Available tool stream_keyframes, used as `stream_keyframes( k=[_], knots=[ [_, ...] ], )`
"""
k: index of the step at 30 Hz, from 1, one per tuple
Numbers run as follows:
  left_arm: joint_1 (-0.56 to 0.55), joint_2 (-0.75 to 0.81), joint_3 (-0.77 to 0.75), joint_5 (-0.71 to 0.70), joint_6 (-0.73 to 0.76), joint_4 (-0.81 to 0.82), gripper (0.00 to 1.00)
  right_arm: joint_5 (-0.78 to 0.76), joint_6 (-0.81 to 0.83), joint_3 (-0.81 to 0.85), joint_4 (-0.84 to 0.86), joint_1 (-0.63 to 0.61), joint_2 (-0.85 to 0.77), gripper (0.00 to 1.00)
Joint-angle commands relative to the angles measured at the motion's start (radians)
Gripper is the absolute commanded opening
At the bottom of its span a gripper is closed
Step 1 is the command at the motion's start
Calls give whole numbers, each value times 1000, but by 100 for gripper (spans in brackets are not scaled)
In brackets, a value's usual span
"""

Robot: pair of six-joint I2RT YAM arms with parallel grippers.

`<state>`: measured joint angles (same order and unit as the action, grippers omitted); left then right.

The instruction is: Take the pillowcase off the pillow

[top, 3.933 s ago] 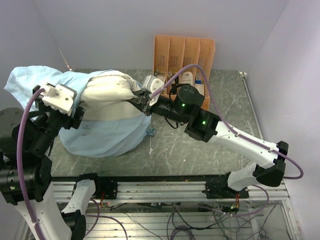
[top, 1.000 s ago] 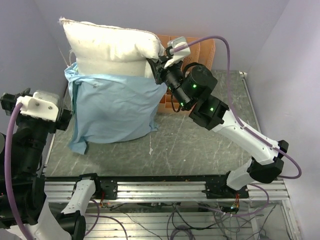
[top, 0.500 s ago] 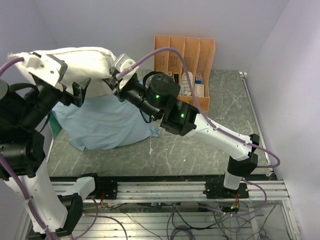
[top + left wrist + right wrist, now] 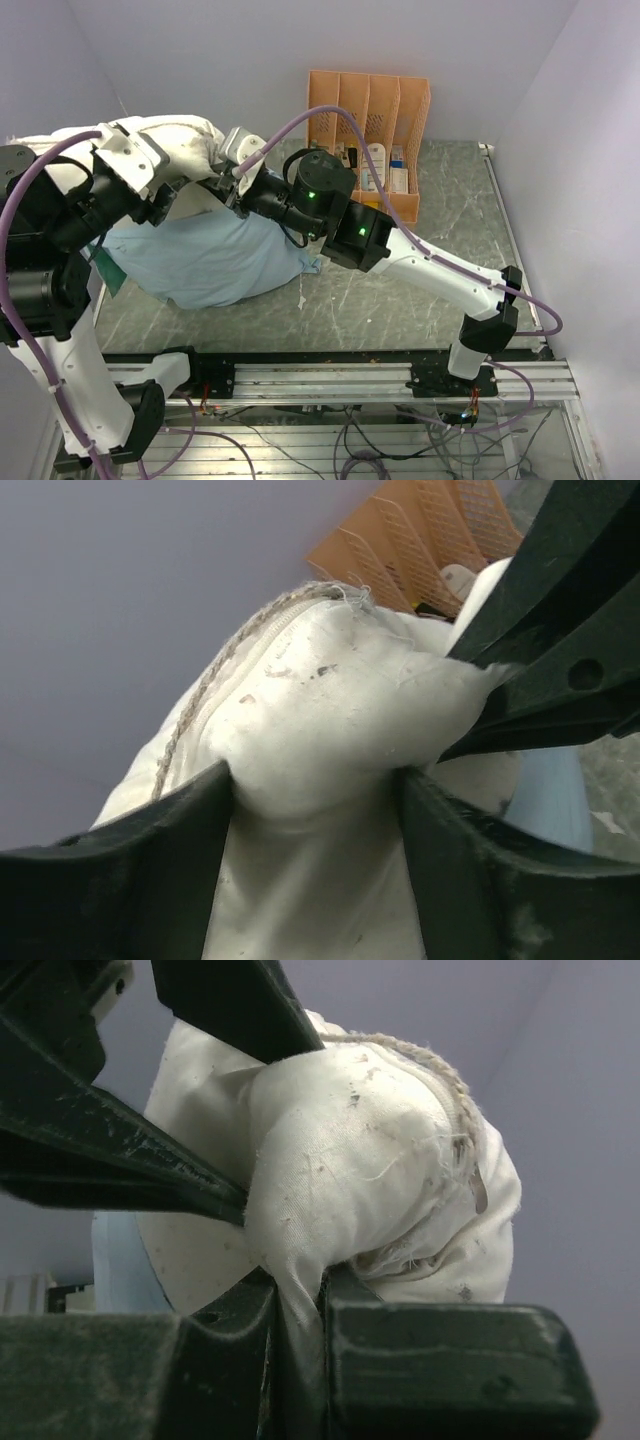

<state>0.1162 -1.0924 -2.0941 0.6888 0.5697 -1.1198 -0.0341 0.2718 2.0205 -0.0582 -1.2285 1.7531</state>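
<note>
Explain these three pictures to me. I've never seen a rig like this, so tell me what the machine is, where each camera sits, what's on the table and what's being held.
This is a robot with two arms bolted side by side at the near edge of a table. The wide picture looks down from above and behind the arms. The other two pictures come from a small camera on each wrist, looking along that arm's own two fingers.

Both grippers hold the same end of the off-white pillow up in the air. The left gripper squeezes a thick bulge of it, and the right gripper clamps a thin fold. The light blue pillowcase sags below the pillow onto the table. An orange file rack stands at the back.
</note>
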Motion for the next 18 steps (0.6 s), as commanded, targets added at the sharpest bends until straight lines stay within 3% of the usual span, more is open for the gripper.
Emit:
stream_keyframes(
  k=[1,4,7,10,13,15,18],
  knots=[
    [3,-51,-10,52,141,-166,63,157,-53,-25,38,-9,-48,0],
    [3,-66,-10,60,163,-212,34,171,-81,-73,59,-7,-72,0],
    [3,-28,55,35,120,-124,9,154,-134,-133,98,10,-107,22],
    [2,51,151,-37,40,44,7,44,-220,-242,192,29,-176,54],
    [3,75,159,-98,5,113,7,-29,-318,-428,304,66,-295,77],
    [2,58,117,-106,7,79,7,-23,-401,-571,366,103,-385,82],
    [3,42,74,-92,13,38,7,40,-502,-775,430,174,-524,80]
  ],
)
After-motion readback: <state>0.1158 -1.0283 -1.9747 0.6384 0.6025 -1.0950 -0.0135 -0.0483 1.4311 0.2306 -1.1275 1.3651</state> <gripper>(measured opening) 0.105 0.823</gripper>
